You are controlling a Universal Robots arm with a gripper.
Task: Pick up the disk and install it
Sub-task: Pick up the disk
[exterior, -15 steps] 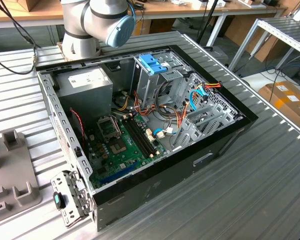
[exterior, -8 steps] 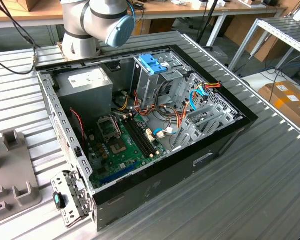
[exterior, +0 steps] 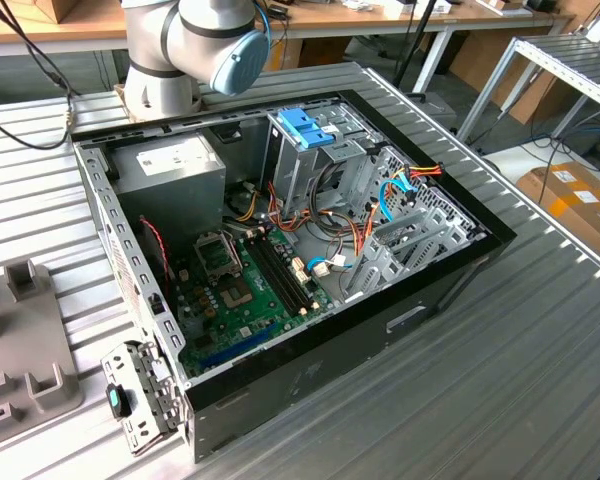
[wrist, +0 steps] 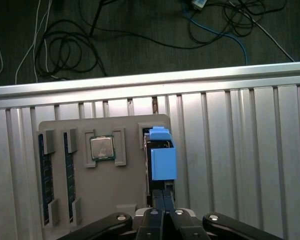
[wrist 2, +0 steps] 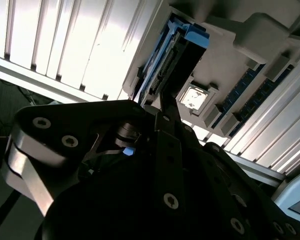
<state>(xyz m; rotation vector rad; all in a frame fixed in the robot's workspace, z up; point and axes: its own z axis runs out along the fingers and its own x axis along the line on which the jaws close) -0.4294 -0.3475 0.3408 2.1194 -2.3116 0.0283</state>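
**Item:** disk (wrist: 162,160), dark body with blue rails.
**Location:** on edge in a slot of the grey tray (wrist: 120,185) on the table (wrist: 230,150), beside a chip (wrist: 102,148) and memory sticks (wrist: 45,180).
**Orientation:** long axis runs along the slot, in line with my gripper (wrist: 163,194) and parallel to the sticks. A blue rail faces upward.
**Handling, by my estimate:** stiff, fairly heavy, shock-sensitive. Take it by the flat faces, not the connector.
**Gripper:** at the disk's near end. It is shut, with nothing clamped.
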